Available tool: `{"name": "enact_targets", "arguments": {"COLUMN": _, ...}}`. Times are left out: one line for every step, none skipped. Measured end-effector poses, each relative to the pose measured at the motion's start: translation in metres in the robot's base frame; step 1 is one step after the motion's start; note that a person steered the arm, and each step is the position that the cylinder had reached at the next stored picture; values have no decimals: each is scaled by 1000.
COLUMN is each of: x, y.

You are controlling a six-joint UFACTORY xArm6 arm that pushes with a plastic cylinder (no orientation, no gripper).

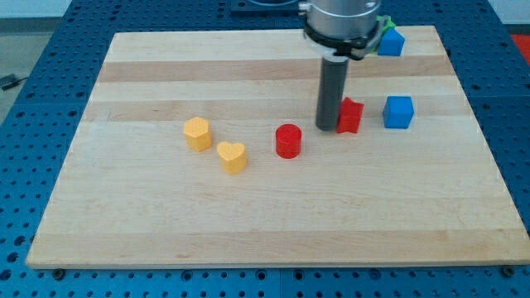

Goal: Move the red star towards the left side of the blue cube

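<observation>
Yellow heart (233, 156) sitting nearest the camera, well clear; my tip (328, 127), a bare rod with no pincer, is touching the red star (350, 116) at its 9 o'clock, the blue cube (398, 112) lying near at the star's 3 o'clock, so an off-centre shove is risking the star spinning aside or knocking the cube.

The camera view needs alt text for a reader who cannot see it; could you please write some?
My tip touches the left side of the red star, with the blue cube just right of it on a wooden board. A red cylinder and two yellow blocks lie further left.
</observation>
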State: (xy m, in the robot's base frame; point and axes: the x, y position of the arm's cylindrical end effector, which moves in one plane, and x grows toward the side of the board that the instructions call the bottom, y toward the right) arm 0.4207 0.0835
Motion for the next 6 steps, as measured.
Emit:
{"name": "enact_targets", "arguments": {"x": -2, "y": 17}}
{"name": "enact_targets", "arguments": {"x": -2, "y": 17}}
{"name": "enact_targets", "arguments": {"x": 38, "y": 15}}
{"name": "enact_targets", "arguments": {"x": 85, "y": 13}}
{"name": "enact_targets", "arguments": {"x": 104, "y": -40}}
{"name": "enact_targets", "arguments": {"x": 104, "y": -124}}
